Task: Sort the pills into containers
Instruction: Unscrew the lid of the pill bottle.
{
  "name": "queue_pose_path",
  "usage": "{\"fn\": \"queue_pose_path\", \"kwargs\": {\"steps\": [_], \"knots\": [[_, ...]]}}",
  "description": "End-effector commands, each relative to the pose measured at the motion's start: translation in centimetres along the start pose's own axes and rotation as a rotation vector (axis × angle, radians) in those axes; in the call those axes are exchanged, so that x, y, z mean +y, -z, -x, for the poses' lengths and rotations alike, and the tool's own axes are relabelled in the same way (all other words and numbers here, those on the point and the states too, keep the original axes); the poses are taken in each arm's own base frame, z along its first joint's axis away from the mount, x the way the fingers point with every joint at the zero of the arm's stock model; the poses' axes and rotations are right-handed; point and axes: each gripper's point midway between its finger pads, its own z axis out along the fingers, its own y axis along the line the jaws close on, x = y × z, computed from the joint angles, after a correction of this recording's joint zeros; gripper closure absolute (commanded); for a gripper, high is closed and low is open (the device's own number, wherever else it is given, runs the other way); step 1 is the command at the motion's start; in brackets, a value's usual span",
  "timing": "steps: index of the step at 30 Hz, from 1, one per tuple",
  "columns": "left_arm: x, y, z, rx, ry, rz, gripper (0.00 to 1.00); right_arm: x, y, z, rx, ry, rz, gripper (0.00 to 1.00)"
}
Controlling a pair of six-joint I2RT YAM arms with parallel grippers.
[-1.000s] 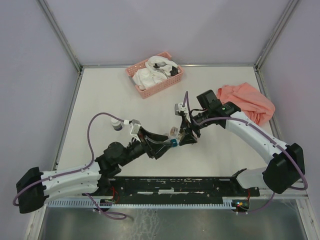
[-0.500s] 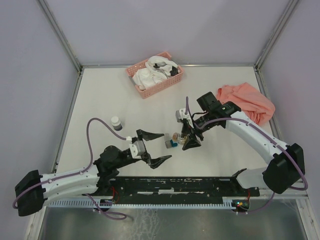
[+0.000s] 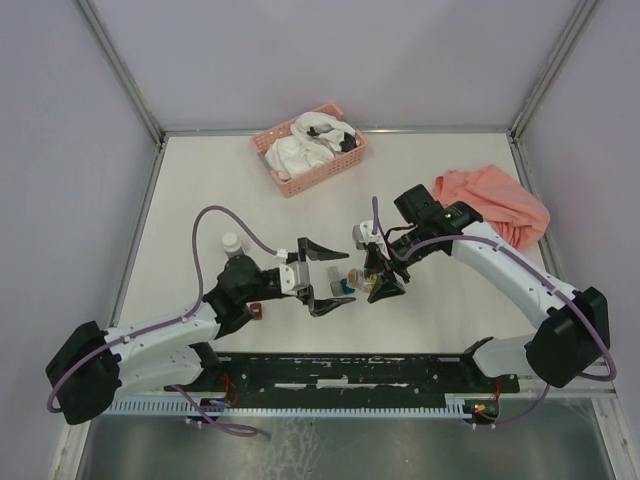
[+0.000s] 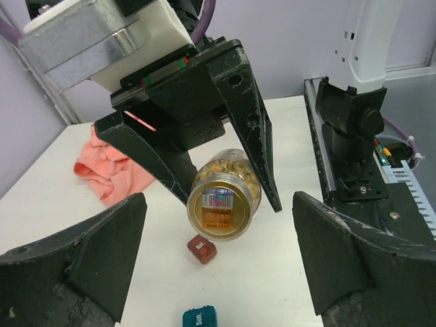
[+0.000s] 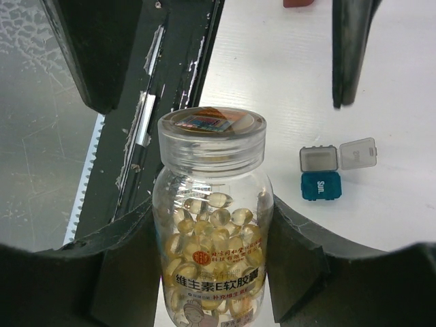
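1 teal box (image 5: 320, 185) reads "Sun."; jar (image 5: 212, 225) label "维生素E软胶囊".

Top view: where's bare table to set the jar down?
Free: far strip between pink basket and orange cloth; left side between basket and small bottle; near-right patch inside the right arm's bend. Crowded: the middle, where left gripper, right gripper with the jar and the cube boxes meet.

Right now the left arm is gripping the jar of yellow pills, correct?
Not quite: the right end effector grips the jar of yellow pills, as the right wrist view shows. The left end effector stands open and empty, facing it.
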Motion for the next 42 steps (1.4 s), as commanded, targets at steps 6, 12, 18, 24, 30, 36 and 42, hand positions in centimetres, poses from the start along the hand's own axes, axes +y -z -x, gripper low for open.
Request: {"fn": "queue_pose_path", "kwargs": {"steps": [6, 12, 18, 24, 30, 36, 42], "knots": [[0.1, -1.9, 1.5, -0.032, 0.008, -0.091, 0.13, 0.2, 0.7, 2.3, -0.052, 0.076, 0.003, 0.98], [0.2, -2.1, 0.9, -0.011, 0.037, -0.087, 0.24, 0.4, 0.6, 2.4, -0.059, 0.071, 0.013, 0.98], [0.3, -2.1, 0.4, 0.005, 0.045, -0.08, 0.3, 0.4, 0.6, 2.4, -0.061, 0.068, 0.015, 0.98], [0.3, -2.3, 0.0, 0.016, 0.053, -0.082, 0.37, 0.4, 0.6, 2.5, -0.062, 0.069, 0.016, 0.98], [0.3, -2.4, 0.2, 0.011, 0.066, -0.085, 0.44, 0.4, 0.6, 2.4, -0.06, 0.067, 0.016, 0.98], [0.0, -2.2, 0.8, -0.033, 0.182, -0.057, 0.92, 0.0, 0.6, 2.4, -0.052, 0.047, 0.004, 0.98], [-0.2, -1.5, 0.6, -0.076, 0.637, 0.123, 0.97, -2.1, 0.7, 2.1, -0.023, -0.046, -0.079, 0.98]]}}
